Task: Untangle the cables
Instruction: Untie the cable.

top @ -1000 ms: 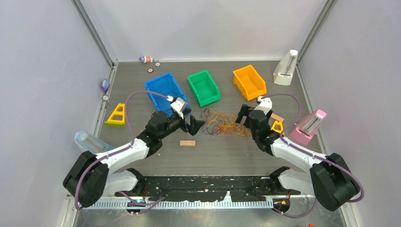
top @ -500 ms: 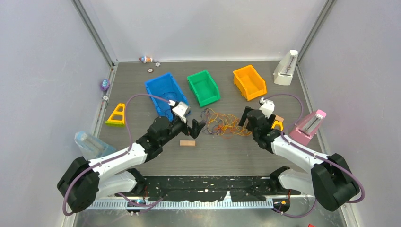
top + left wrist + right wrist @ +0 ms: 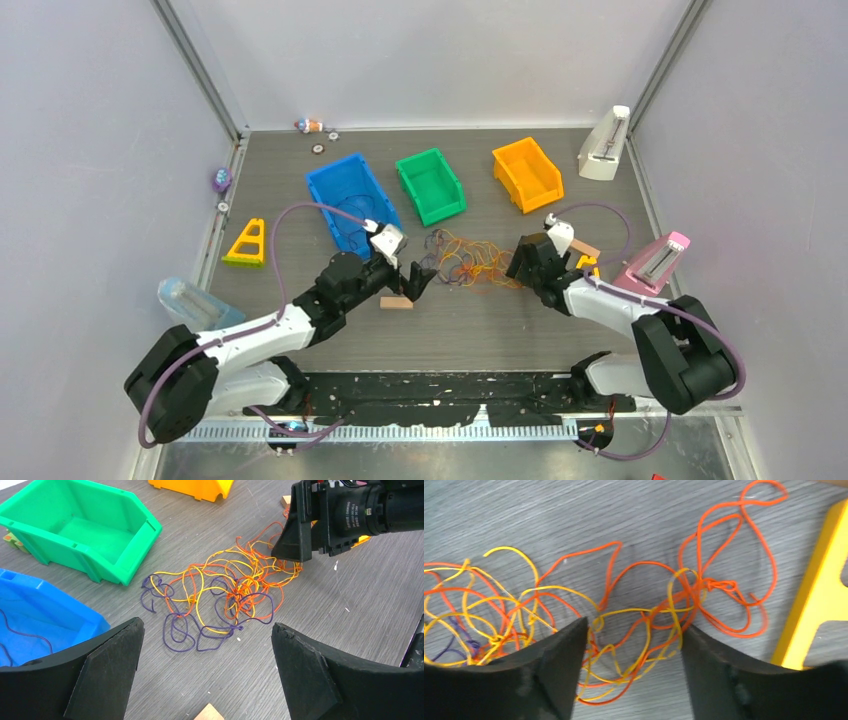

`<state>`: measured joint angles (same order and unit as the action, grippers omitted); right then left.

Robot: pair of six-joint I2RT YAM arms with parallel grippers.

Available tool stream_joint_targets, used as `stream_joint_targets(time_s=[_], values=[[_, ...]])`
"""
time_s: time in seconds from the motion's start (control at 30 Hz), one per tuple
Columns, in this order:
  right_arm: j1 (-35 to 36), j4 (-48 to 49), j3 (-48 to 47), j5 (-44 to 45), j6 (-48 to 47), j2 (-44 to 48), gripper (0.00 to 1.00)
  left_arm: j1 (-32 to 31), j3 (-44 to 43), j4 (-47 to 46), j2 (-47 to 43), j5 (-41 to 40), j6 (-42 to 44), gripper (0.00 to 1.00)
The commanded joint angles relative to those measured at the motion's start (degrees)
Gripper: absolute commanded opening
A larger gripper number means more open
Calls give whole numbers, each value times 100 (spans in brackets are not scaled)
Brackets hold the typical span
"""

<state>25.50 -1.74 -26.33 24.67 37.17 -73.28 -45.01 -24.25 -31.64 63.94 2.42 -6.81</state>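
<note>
Grey wood-grain table (image 3: 480, 325), pale walls (image 3: 430, 60)

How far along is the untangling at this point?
Done: little. One dark purple strand lies in the blue bin, apparently already separated. In hand: nothing gripped yet. The right gripper straddles orange and yellow strands at the tangle's edge with jaws apart, and the left gripper hovers open on the opposite side. Left: nearly everything. The cables lie as one knotted orange, yellow and purple pile.
</note>
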Motion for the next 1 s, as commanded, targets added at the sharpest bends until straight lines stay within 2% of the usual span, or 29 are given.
stream_joint_targets(time_s=[0.0, 0.03, 0.07, 0.2, 0.33, 0.43, 0.7, 0.97], values=[[-23, 428, -72, -865, -237, -109, 53, -17, -94, -470, 74, 133, 103, 100], [-25, 595, -38, -936, -325, 56, 44, -21, -96, -485, 89, 159, 109, 100], [-27, 703, 31, -1049, -504, 159, 31, -17, -95, -512, 103, 185, 109, 100], [-27, 940, 129, -1524, -1128, 876, 8, -18, -93, -566, 115, 318, 103, 99], [-13, 1423, 199, -2716, -1637, 1425, 5, -22, -153, -694, 238, 815, -20, 99], [44, 1740, 260, -3449, -1672, 1692, 5, -21, -231, -709, 341, 1036, -75, 99], [296, 2259, 37, -4771, -1785, 1740, 6, -16, -272, -776, 402, 1369, -65, 99], [698, 2177, -217, -5495, -2066, 1672, 7, 56, -125, -1209, 386, 1211, -206, 98]])
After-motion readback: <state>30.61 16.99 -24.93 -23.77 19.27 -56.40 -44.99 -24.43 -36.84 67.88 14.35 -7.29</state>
